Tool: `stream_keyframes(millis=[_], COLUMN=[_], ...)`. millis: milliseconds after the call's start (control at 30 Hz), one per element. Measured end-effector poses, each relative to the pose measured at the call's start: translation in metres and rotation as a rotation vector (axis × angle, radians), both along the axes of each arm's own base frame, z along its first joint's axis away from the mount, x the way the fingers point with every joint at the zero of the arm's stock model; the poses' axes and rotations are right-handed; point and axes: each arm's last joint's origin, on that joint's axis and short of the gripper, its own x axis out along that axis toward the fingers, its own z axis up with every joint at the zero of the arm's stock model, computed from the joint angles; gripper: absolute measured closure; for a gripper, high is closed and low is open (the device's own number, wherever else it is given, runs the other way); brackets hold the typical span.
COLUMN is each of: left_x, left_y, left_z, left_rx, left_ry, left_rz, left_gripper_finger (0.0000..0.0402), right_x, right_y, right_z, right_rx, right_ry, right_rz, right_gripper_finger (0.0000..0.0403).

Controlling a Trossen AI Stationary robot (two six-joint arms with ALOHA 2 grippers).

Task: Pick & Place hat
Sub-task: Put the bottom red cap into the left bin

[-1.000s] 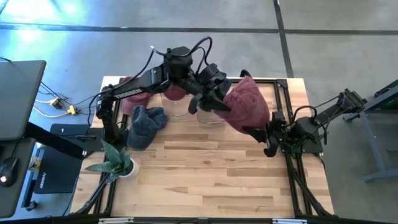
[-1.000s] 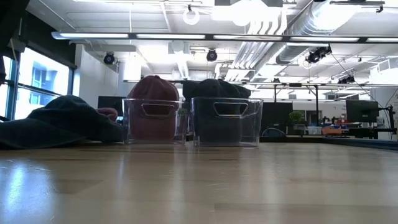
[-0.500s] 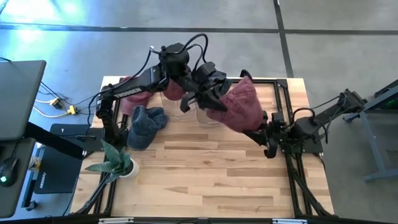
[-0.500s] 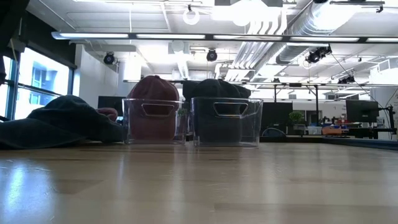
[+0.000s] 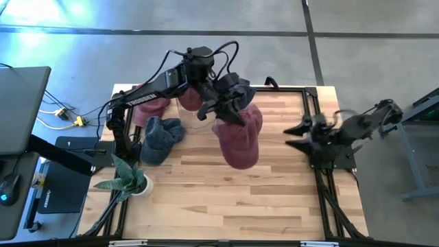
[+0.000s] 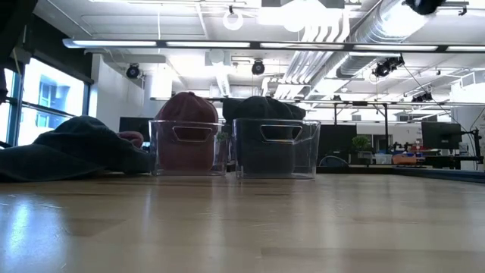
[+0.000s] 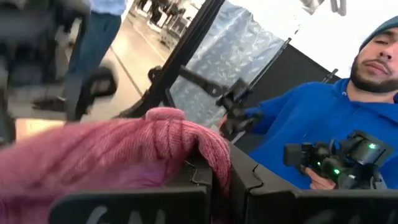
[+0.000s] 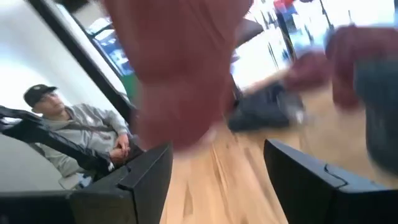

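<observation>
Above the table's middle, the maroon cap (image 5: 240, 140) now hangs from the left gripper (image 5: 230, 110) alone, fingers clamped on its cloth; the right gripper (image 5: 300, 135) has let go and pulled back with fingers apart, so the handover looks complete. Behind stand two clear bins: one (image 6: 188, 147) holds a maroon hat (image 6: 186, 114), the other (image 6: 276, 149) a dark hat (image 6: 264, 108).

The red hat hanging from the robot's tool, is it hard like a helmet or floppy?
Probably floppy: the red hat droops below the left tool, which pinches only a fold of its cloth. It looks light, since that small pinch holds it. It might swing when moved.
</observation>
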Motion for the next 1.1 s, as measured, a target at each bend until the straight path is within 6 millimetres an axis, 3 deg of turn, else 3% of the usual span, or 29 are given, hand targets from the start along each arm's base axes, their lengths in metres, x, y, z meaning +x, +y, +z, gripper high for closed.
stream_keyframes(millis=[267,433,600,800,1100], left_x=[0.002,0.004,0.006,0.006,0.006], left_y=[-0.019,-0.03,-0.039,-0.046,-0.047], left_z=[-0.001,-0.001,-0.001,-0.003,-0.009], left_rx=[-0.001,0.0,0.0,-0.001,0.03], left_ry=[0.007,0.008,0.008,0.029,0.07], left_rz=[-0.04,-0.01,0.0,0.004,0.023], left_gripper_finger=[0.0396,0.0396,0.0396,0.0396,0.0396], right_x=[0.014,0.039,0.071,0.106,0.136], right_y=[-0.003,-0.009,-0.024,-0.045,-0.051], right_z=[0.09,0.123,0.133,0.137,0.123], right_rx=[-0.348,-0.505,-0.581,-0.583,-0.382], right_ry=[-0.1,-0.064,0.063,0.056,-0.005], right_rz=[-0.008,0.105,0.244,0.457,0.834], right_gripper_finger=[0.0155,0.0155,0.0155,0.0155,0.0155])
